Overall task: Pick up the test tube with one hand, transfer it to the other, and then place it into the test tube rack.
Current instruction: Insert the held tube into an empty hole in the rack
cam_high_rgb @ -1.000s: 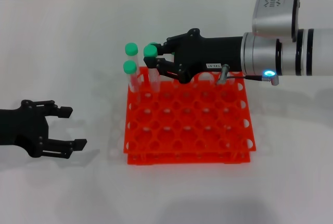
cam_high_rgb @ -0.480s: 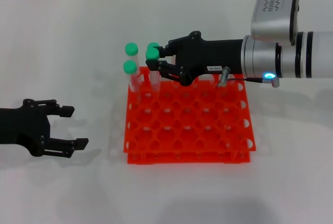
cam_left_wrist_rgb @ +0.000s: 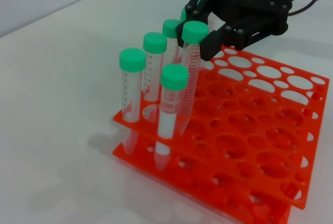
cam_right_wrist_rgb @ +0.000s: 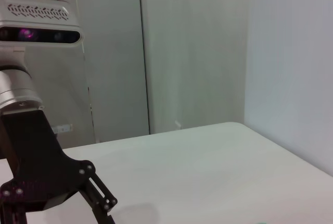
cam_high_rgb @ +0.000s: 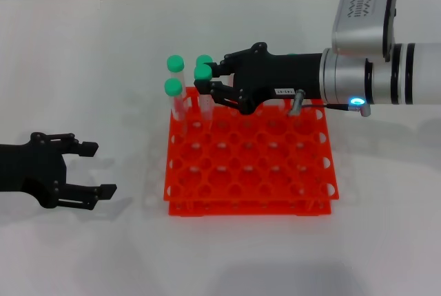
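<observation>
**Head view.** The right gripper (cam_high_rgb: 209, 81) is extended from the right over the far left corner of the test tube rack (cam_high_rgb: 289, 172). Its fingers are clenched on the test tube (cam_high_rgb: 203, 93) just below the green cap, so that the tube hangs close to upright with its lower end among the rack's holes; this grasp point leaves the shaft free to be lowered. Three other capped tubes (cam_high_rgb: 175, 89) are seated in the same corner, so the held tube is positioned beside them, very near. The left gripper (cam_high_rgb: 88, 169) is parked low over the table (cam_high_rgb: 83, 55), well apart from the rack on its left side, with its fingers spread and nothing between them. The insertion step is judged to be in hand, with release not yet made.

**Left wrist view.** The rack (cam_left_wrist_rgb: 260, 130) is seen from its near corner. The held tube (cam_left_wrist_rgb: 191, 67) is shown clamped by the right gripper (cam_left_wrist_rgb: 205, 31) under the cap, slightly tilted, its lower part passing into an upper-tier hole. Whether the tip is fully seated in the lower tier cannot be told.

**Right wrist view.** Only the gripper body (cam_right_wrist_rgb: 47, 182), the table and a wall are shown; the tube and rack are not in view.
</observation>
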{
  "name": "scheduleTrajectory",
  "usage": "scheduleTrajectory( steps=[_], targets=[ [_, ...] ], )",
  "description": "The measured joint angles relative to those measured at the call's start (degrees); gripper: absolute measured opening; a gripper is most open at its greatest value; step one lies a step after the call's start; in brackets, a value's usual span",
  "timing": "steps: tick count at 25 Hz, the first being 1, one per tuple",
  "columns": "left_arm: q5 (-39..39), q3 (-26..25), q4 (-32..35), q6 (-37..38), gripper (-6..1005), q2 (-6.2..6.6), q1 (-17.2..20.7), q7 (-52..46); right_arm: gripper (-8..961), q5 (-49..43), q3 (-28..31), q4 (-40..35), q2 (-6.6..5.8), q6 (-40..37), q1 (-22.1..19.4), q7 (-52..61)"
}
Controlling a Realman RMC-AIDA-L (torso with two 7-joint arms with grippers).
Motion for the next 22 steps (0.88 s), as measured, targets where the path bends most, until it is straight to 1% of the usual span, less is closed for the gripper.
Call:
scheduleTrajectory(
  steps=[22],
  targets=[
    [0.0,0.0,0.0,0.0,867,-0.01,-0.6,0.0,255,0.6,0.0,0.0,0.00,-0.3,0.0,-0.1]
  ],
)
